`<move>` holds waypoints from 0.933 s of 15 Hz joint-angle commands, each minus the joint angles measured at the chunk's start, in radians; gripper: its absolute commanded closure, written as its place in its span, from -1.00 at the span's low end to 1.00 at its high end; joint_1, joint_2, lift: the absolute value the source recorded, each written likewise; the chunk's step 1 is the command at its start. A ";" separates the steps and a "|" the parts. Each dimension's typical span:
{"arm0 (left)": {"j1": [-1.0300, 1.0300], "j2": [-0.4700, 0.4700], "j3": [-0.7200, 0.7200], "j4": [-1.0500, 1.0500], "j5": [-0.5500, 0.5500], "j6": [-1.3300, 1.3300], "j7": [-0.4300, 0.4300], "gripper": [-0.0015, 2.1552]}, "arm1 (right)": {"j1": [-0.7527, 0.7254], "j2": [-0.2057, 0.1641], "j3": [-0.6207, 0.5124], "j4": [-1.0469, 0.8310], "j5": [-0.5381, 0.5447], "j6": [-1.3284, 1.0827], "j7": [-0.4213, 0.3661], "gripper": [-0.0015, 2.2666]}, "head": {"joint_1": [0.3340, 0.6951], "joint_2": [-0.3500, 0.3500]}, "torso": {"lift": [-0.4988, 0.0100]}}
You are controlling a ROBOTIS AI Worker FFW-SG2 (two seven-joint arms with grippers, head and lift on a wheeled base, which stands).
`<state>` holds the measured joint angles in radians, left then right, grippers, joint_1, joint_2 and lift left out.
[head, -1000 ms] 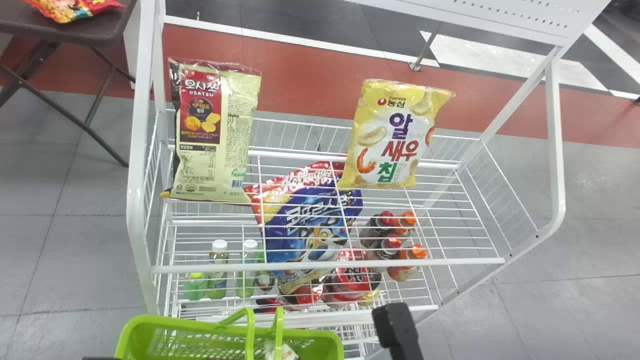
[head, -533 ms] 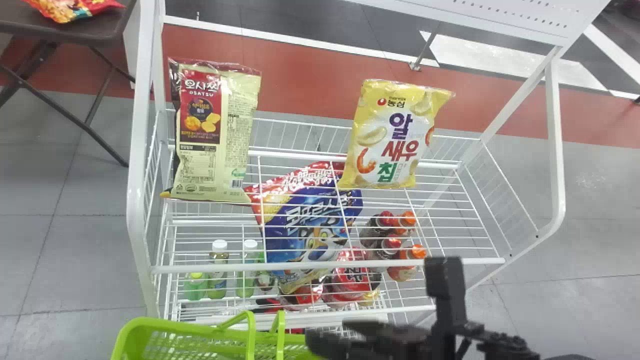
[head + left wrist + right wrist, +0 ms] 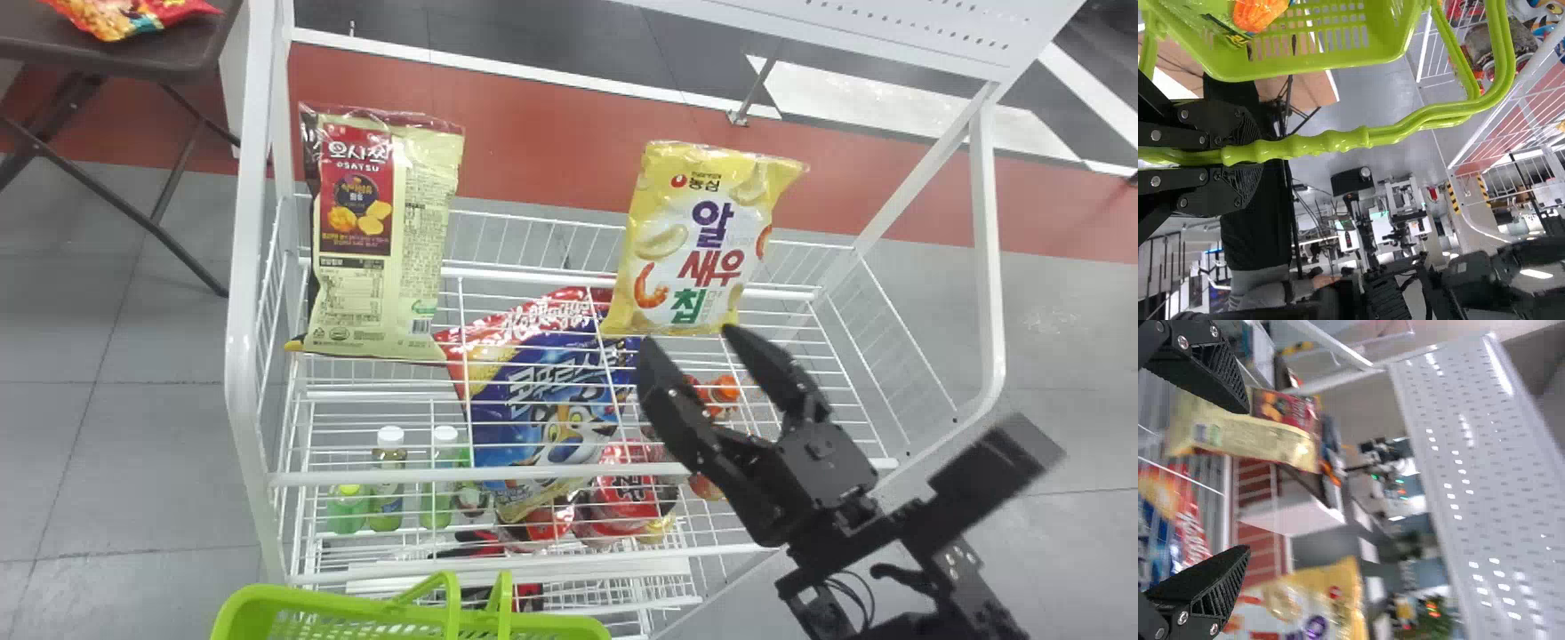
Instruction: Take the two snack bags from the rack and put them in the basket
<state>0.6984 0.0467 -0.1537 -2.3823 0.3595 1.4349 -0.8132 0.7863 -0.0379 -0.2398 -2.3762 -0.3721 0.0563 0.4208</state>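
My right tool [image 3: 691, 340], spread wide, near yellow bag [image 3: 702, 240], upright on rack [image 3: 356, 478]; cream bag [image 3: 382, 231] at rack's left. Align square, straddle yellow bag's sides, squeeze softly. My left tool [image 3: 1258, 152] clamped round basket handle [image 3: 1395, 135]: brace firmly.

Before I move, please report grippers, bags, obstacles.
Left gripper shut on basket handle. Right gripper open before yellow bag, nothing seen between. Beige bag on rack, farther left.

Open gap between cream bag [image 3: 382, 267] and yellow bag [image 3: 693, 240]; white post [image 3: 242, 311] just left of cream bag.
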 commanded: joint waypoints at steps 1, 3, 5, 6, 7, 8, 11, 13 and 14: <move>0.004 -0.005 0.000 0.003 0.001 -0.003 0.002 0.52 | 0.039 0.001 0.045 0.041 0.039 -0.180 -0.048 -0.93 | 1.00 -1.00 | 0.92; 0.004 -0.011 0.000 0.015 -0.002 -0.009 0.000 0.52 | 0.082 0.010 0.074 0.071 0.076 -0.220 -0.096 -0.93 | 1.00 -1.00 | 0.92; 0.003 -0.011 0.002 0.026 -0.002 -0.009 -0.004 0.52 | 0.119 0.012 0.116 0.087 0.116 -0.213 -0.169 -0.93 | 1.00 -1.00 | 0.92; 0.004 -0.011 0.005 0.028 -0.002 -0.009 -0.004 0.52 | 0.142 0.012 0.152 0.087 0.145 -0.216 -0.217 -0.93 | 1.00 -1.00 | 0.92; 0.004 -0.011 0.006 0.031 -0.002 -0.009 -0.008 0.52 | 0.159 0.012 0.180 0.086 0.154 -0.216 -0.240 -0.93 | 1.00 -1.00 | 0.92; 0.004 -0.010 0.008 0.031 -0.002 -0.009 -0.011 0.52 | 0.172 0.012 0.203 0.083 0.170 -0.213 -0.258 -0.93 | 1.00 -1.00 | 0.92; 0.006 -0.010 0.013 0.031 -0.002 -0.009 -0.017 0.52 | 0.197 0.012 0.228 0.034 0.213 -0.091 -0.297 -0.93 | 1.00 -1.00 | 0.92; 0.006 -0.010 0.013 0.035 -0.002 -0.012 -0.020 0.52 | 0.205 0.015 0.223 0.006 0.217 -0.066 -0.301 -0.93 | 1.00 -1.00 | 0.92; 0.006 -0.010 0.013 0.035 -0.002 -0.012 -0.021 0.52 | 0.208 0.016 0.223 -0.002 0.229 -0.066 -0.304 -0.93 | 1.00 -1.00 | 0.92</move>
<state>0.7041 0.0368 -0.1412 -2.3481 0.3573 1.4238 -0.8340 0.9888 -0.0235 -0.0155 -2.3632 -0.1541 -0.0181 0.1176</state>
